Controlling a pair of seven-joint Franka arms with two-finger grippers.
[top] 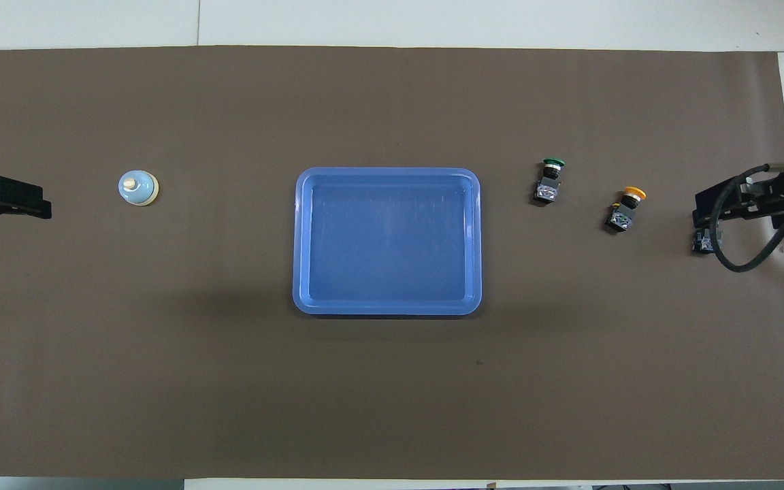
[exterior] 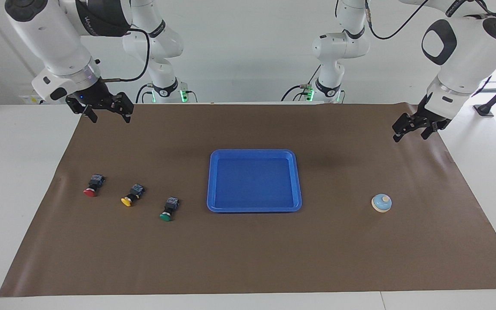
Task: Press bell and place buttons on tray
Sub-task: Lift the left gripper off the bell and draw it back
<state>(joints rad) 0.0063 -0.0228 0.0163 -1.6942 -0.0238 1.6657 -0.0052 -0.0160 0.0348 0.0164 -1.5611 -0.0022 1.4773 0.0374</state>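
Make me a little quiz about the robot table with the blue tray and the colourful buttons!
1. True or false: the tray already has a button in it.
2. Which button lies closest to the tray? A) red button B) yellow button C) green button
3. Fill in the blank: the bell sits on the brown mat toward the ____ arm's end of the table.

Key
1. False. The tray holds nothing; all three buttons lie on the mat.
2. C
3. left. The left gripper is open and raised, not touching the bell. The right gripper is open too, waiting up near the mat's corner.
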